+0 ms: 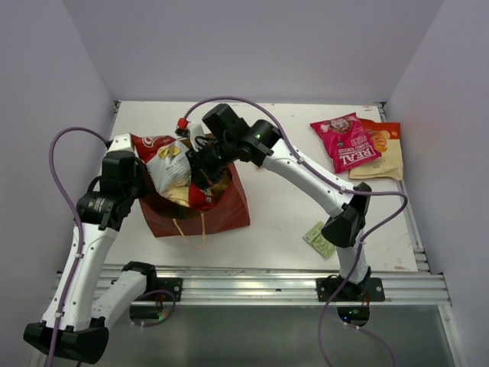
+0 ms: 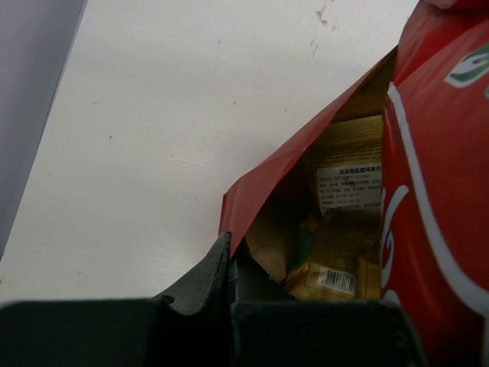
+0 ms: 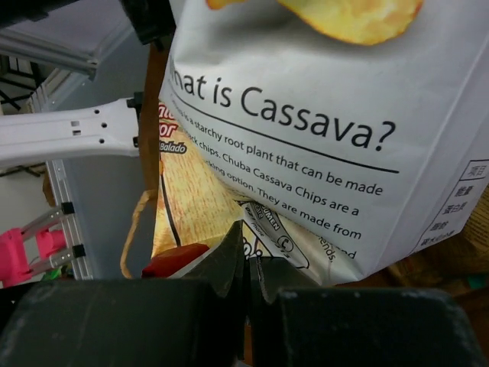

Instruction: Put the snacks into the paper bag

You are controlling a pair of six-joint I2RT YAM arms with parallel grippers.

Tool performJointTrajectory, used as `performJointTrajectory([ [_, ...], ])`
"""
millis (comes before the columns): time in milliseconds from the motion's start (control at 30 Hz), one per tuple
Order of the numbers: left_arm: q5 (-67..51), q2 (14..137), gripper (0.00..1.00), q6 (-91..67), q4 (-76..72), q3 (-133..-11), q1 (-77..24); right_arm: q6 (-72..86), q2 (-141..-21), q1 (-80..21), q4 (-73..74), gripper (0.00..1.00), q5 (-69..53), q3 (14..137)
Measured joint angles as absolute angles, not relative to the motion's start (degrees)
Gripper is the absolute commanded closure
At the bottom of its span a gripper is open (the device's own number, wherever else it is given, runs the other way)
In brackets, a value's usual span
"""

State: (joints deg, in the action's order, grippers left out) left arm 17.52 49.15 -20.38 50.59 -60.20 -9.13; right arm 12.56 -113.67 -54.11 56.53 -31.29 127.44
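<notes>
The dark red paper bag (image 1: 223,214) stands open left of centre. My left gripper (image 1: 140,186) is shut on its left rim; in the left wrist view the red edge (image 2: 267,180) runs down between the fingertips of the gripper (image 2: 231,248). A white and red cassava chips packet (image 1: 166,162) sticks up out of the bag's mouth. My right gripper (image 1: 201,168) reaches into the mouth beside it. In the right wrist view that gripper (image 3: 246,252) is shut on the packet's (image 3: 321,130) lower seam. Gold packets (image 2: 344,229) lie inside the bag.
At the back right lie a pink-red packet (image 1: 348,142) and an orange and tan packet. A small green sachet (image 1: 319,239) lies by the right arm's base. White walls close in the table on three sides.
</notes>
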Motion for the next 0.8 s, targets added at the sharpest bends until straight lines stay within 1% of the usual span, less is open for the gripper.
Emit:
performJointTrajectory([
  [300,17.1,47.7,1.00,-20.4,51.8,-60.1,-9.1,9.9,-113.5,-53.8,61.1,1.00,-29.9,126.7],
  [533,16.9,46.8,1.00,-20.4,51.9,-60.1,-9.1,7.8,-106.7,-53.8,66.5,1.00,-24.9,117.3],
  [700,16.2,46.3,1.00,-20.4,51.5,-59.5,-9.6,7.7,-102.7,-53.8,69.2,0.99,-22.3,114.4],
  [733,15.9,46.3,1.00,-20.4,51.5,-59.2,-9.9,7.7,-102.6,-53.8,69.6,0.91,-22.0,114.4],
  [767,15.7,46.3,1.00,-20.4,51.5,-59.1,-10.0,7.8,-102.6,-53.8,69.9,0.70,-21.9,114.5],
  [800,15.6,46.4,1.00,-20.4,51.5,-59.1,-10.2,7.9,-102.6,-53.9,70.0,0.52,-21.6,114.7],
])
